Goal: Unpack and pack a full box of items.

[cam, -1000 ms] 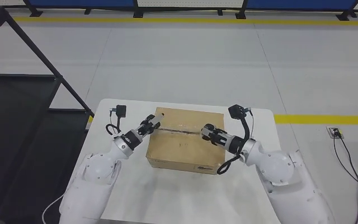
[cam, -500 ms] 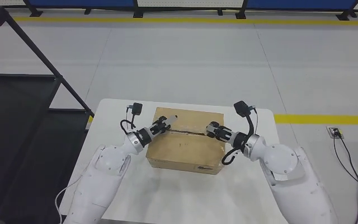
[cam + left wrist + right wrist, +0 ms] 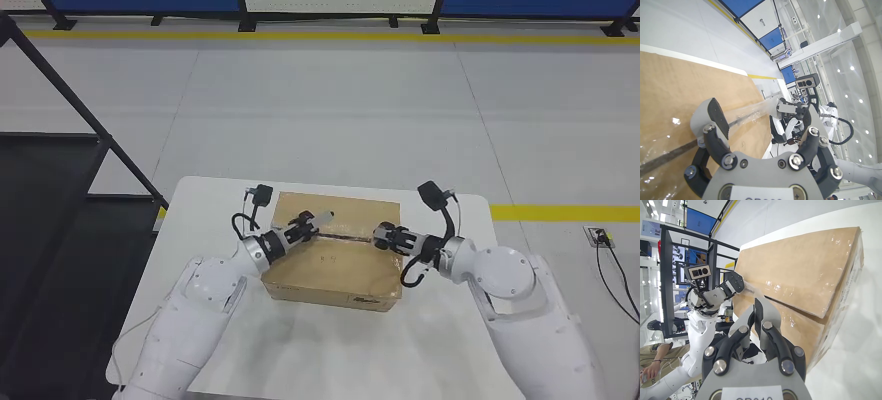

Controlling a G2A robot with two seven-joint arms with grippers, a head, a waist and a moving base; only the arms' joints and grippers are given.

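Left jaws slid in from the 9 o'clock edge of the box [image 3: 330, 265] toward mid-seam, released, over the clear tape strip [image 3: 753, 109]. Right jaws clenched on the tape at the seam's 3 o'clock end. Box at centre of bench [image 3: 195, 210], flaps shut. Likely mid-peel.

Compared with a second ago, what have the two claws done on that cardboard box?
The left claw slid along the top seam of the box from its end toward the middle, nearing the right claw, which edged slightly back toward its own end. The left claw is open; the right claw is shut on the clear tape. The box stayed put.
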